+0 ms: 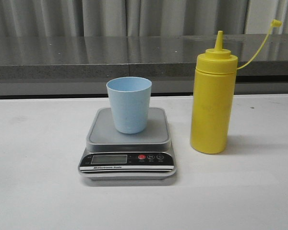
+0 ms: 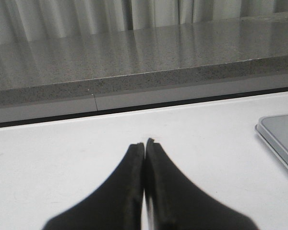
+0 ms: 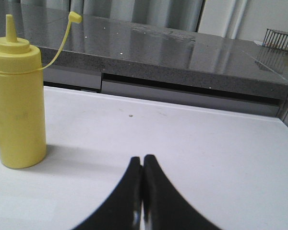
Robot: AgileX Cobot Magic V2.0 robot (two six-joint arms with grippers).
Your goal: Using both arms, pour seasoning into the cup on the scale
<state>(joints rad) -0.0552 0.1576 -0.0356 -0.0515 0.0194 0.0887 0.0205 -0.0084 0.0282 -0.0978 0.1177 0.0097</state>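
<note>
The pale blue cup (image 1: 129, 104) stands upright on the grey platform of the scale (image 1: 98, 136), at the middle of the white table. The yellow seasoning bottle (image 1: 211, 103) stands upright to the right of the scale, its tethered cap (image 1: 276, 22) hanging off to the right. Neither arm shows in the front view. My left gripper (image 2: 145, 143) is shut and empty over bare table, with a corner of the scale (image 2: 281, 136) off to one side. My right gripper (image 3: 142, 158) is shut and empty, apart from the bottle (image 3: 18, 103).
A dark speckled stone ledge (image 1: 86, 57) runs along the far edge of the table, with grey curtains behind it. A wire rack (image 3: 278, 38) stands far off on the ledge in the right wrist view.
</note>
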